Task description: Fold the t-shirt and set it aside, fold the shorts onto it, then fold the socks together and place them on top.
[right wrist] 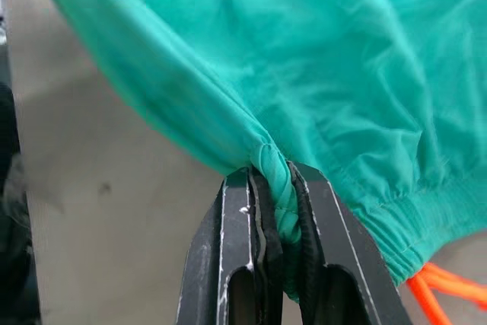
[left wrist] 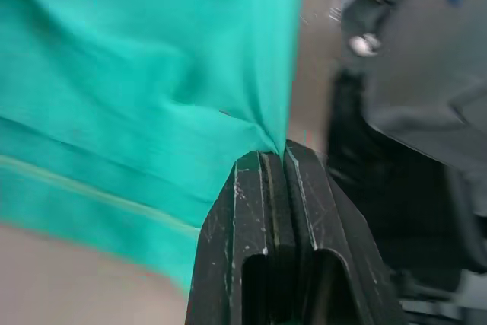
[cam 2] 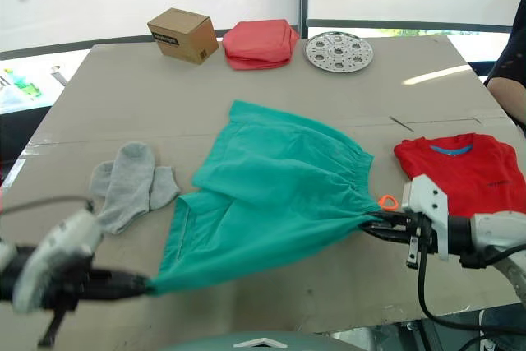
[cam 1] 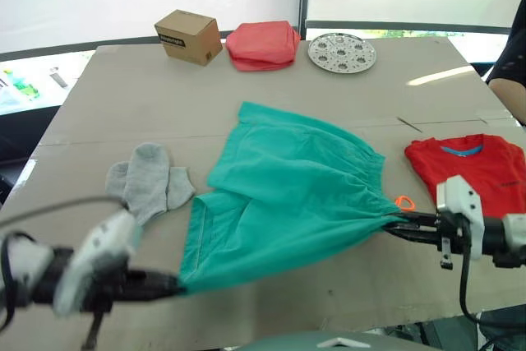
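Note:
The teal-green shorts (cam 1: 288,195) are stretched over the middle of the table, near edge lifted. My left gripper (cam 1: 173,284) is shut on their near left corner (left wrist: 262,142). My right gripper (cam 1: 393,224) is shut on the near end of the waistband (right wrist: 274,169), beside the orange drawstring loop (cam 1: 404,202). The red t-shirt (cam 1: 472,168) lies folded at the right, behind my right arm. Two grey socks (cam 1: 148,180) lie crossed, one on top of the other, on the table left of the shorts.
At the table's (cam 1: 123,104) far edge stand a cardboard box (cam 1: 188,36), a folded salmon-pink cloth bundle (cam 1: 263,44) and a round perforated metal plate (cam 1: 342,52). A person's dark sleeve (cam 1: 511,63) shows at the right edge.

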`<state>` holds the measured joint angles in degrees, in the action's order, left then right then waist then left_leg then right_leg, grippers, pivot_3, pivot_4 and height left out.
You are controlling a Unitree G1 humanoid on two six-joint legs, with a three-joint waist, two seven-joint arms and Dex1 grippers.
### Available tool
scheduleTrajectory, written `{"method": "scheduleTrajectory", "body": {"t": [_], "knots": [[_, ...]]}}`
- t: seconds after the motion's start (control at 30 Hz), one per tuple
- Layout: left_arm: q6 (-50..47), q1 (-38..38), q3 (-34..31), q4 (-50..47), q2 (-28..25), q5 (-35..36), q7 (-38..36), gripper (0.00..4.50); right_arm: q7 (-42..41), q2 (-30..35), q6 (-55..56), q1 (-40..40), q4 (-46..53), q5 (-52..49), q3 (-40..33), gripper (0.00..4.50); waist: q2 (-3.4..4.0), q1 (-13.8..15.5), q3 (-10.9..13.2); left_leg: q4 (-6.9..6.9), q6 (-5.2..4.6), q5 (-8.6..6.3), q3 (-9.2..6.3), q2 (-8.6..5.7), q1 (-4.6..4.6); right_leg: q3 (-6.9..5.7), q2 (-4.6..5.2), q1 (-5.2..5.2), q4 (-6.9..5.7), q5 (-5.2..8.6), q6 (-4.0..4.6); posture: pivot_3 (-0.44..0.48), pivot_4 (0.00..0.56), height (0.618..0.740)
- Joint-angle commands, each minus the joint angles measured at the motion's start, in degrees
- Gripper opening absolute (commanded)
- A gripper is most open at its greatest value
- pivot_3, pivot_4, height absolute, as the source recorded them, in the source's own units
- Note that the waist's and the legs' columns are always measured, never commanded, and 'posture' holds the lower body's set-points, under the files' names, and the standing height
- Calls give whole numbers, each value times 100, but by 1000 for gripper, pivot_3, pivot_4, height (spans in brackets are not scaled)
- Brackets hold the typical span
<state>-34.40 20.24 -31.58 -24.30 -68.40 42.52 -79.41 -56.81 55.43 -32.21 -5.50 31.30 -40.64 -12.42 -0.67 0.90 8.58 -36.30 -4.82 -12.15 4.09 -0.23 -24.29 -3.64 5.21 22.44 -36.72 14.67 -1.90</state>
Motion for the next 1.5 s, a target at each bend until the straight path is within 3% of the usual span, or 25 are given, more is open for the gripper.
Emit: {"method": "scheduleTrajectory", "body": {"t": [0.03, 0.2, 0.4, 0.67, 0.93, 0.97, 1.1, 1.27, 1.3, 1.43, 1.5], "knots": [[-105, -1570, 1022, 688, 39, -263, 664, 18, 338, 21, -428, 650, -463, -92, -141, 0, 3, -3, 6, 0, 0, 0, 0, 1, -3, -8, 8, 2, 1, 0, 0, 0, 150, 740], [-349, -4378, 2642, 1775, 863, -1060, 1482, 18, 566, -111, -1239, 2091, -1449, 55, 530, 0, -19, -7, 4, -10, -4, 1, 16, -2, -13, -68, 54, 12, 13, -65, 5, 0, 150, 740], [661, -6258, 3642, 3572, 1531, -2569, 1935, 18, 908, -480, -1753, 3822, -2807, 756, 1296, 0, -29, -17, 10, -15, -3, 35, 17, 1, -43, -92, 38, 32, 0, -85, -25, 0, 150, 740], [2383, -7428, 4307, 5483, 2191, -3901, 2289, 18, 1008, -965, -1726, 4712, -3592, 1393, 1824, 0, -31, -10, 10, -18, -8, 32, 16, 11, -47, -102, 32, 31, 1, -87, -28, 0, 150, 740], [3696, -7871, 4340, 7136, 3389, -4459, 2958, 18, 1034, -1401, -1126, 5073, -4550, 2154, 2059, 0, -32, -18, 11, -53, -33, 18, 16, 10, -51, -99, 34, 25, -7, -97, -42, 0, 150, 740], [3820, -7905, 4312, 7367, 3513, -4509, 3059, 1, 1067, -1439, -993, 5071, -4647, 2262, 2049, 373, -32, -19, 11, -53, -31, 19, 16, 10, -51, -99, 34, 25, -8, -97, -43, 0, 150, 740], [4203, -7943, 4090, 7967, 3712, -4619, 3629, 1428, 1176, -1430, -888, 4776, -4427, 2455, 1914, 2020, -33, -21, 11, -53, -22, 25, 16, 11, -52, -102, 30, 26, -12, -99, -46, 0, 150, 740], [3775, -7374, 3271, 7005, 3574, -3791, 3439, 4145, 1837, -1430, -1043, 4005, -2969, 2067, 634, 4500, -33, -25, 12, -51, -18, 26, 16, 21, -55, -106, 30, 27, -11, -99, -47, 0, 150, 740], [3517, -7201, 3030, 6603, 3597, -3512, 3432, 4429, 1934, -1499, -927, 3786, -2620, 1987, 405, 4500, -33, -30, 12, -51, -17, 26, 16, 23, -55, -105, 31, 27, -11, -100, -47, 0, 150, 740], [2463, -6525, 2211, 4881, 3841, -2622, 3969, 4429, 2687, -2288, -707, 3110, -1400, 1636, -314, 4500, -39, -30, 7, -51, -13, 24, 8, 32, -47, -111, 30, 19, -10, -100, -47, 0, 150, 740], [1998, -6288, 1899, 4142, 4052, -2286, 4396, 4429, 3055, -2699, -523, 2896, -978, 1708, -334, 4500, -38, -26, 7, -50, -9, 26, 4, 35, -44, -111, 30, 18, -12, -103, -42, 0, 150, 740]]}}
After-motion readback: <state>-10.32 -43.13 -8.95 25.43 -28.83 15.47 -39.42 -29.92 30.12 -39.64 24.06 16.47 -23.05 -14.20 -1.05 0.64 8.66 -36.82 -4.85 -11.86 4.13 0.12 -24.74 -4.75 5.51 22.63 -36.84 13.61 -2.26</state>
